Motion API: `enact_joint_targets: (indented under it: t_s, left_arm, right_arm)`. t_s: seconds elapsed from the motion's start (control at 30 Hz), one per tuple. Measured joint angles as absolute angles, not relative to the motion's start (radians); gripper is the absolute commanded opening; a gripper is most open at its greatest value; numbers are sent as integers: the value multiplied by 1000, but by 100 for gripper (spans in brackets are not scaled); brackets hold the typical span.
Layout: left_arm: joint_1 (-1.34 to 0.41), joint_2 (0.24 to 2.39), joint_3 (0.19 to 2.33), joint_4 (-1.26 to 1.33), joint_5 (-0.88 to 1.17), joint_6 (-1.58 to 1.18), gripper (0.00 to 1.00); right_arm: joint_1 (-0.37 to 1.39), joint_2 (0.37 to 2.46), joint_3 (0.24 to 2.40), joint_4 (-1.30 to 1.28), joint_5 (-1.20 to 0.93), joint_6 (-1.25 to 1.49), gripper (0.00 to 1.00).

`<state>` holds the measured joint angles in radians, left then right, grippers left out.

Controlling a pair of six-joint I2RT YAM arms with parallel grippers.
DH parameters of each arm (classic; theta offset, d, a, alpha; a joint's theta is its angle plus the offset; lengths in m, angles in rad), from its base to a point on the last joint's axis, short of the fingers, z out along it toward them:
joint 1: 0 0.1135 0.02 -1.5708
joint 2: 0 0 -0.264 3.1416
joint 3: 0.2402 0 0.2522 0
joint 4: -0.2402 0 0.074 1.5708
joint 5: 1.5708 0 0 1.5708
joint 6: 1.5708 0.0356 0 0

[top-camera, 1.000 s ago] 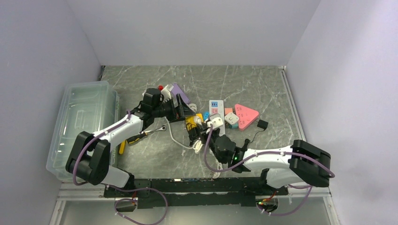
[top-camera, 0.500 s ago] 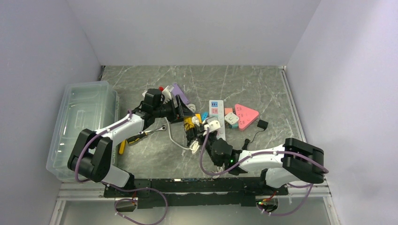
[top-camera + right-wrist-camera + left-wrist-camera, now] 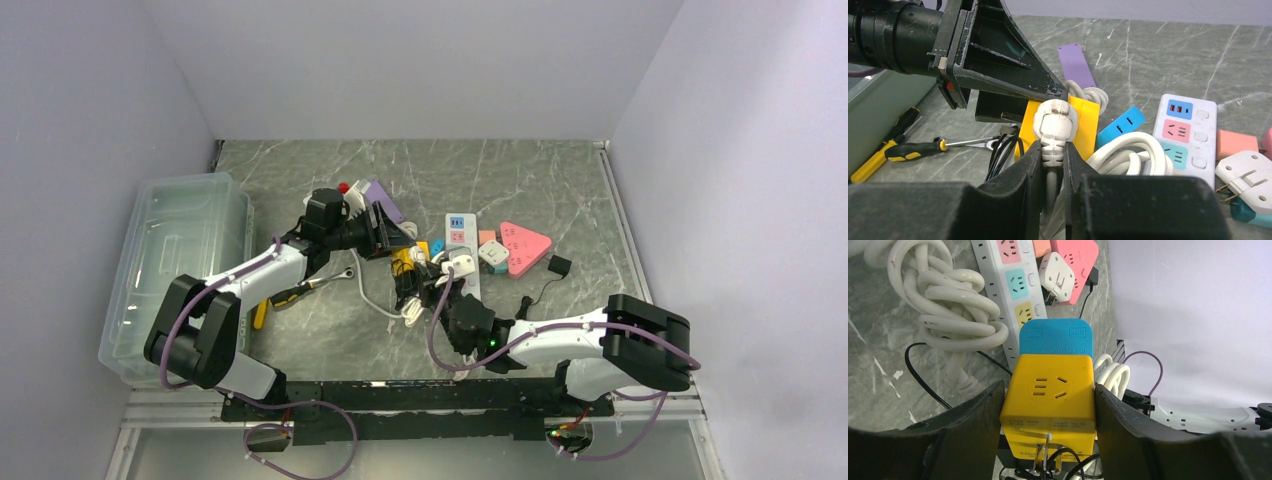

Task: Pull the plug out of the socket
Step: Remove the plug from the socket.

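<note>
If you scan from the left edge, first comes a clear plastic bin [image 3: 180,240], then a screwdriver [image 3: 913,149] and a wrench [image 3: 335,275] lying on the marble table [image 3: 560,180] just beside it. Next is the left gripper [image 3: 1048,405], reaching toward the middle, and its jaws sit flush against both sides of the yellow socket cube [image 3: 1048,390], so it's pinching that. A blue adapter [image 3: 1055,340] is touching the far end of the cube. The white plug [image 3: 1055,120] is right up against the cube's near face. Honestly I can't tell whether its prongs are in or out. The right gripper [image 3: 1053,155] comes in from the near right, and its jaws are squeezed on the ribbed neck of that plug, just below the head. A messy coil of white cable [image 3: 953,305] lies around all this. Further right there's a white power strip [image 3: 460,228] flat on the table, then a pink triangle socket [image 3: 525,245] and a small black adapter [image 3: 558,265] near it.
</note>
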<state>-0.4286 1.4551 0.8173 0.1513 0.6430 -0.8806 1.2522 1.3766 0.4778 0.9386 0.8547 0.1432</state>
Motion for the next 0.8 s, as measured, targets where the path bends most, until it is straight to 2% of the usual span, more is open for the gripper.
enact_joint_targets:
  t_s: [0.23, 0.5, 0.8]
  left_arm:
    - [-429, 1455, 817, 154, 643, -876, 28]
    - [-427, 1455, 813, 153, 638, -859, 1]
    - [-413, 1455, 813, 151, 631, -832, 0]
  right_arm:
    - [1251, 1376, 478, 934, 859, 186, 0]
    - [1234, 1364, 484, 877, 832, 248, 0]
    - [1278, 1435, 587, 800, 928, 169, 0]
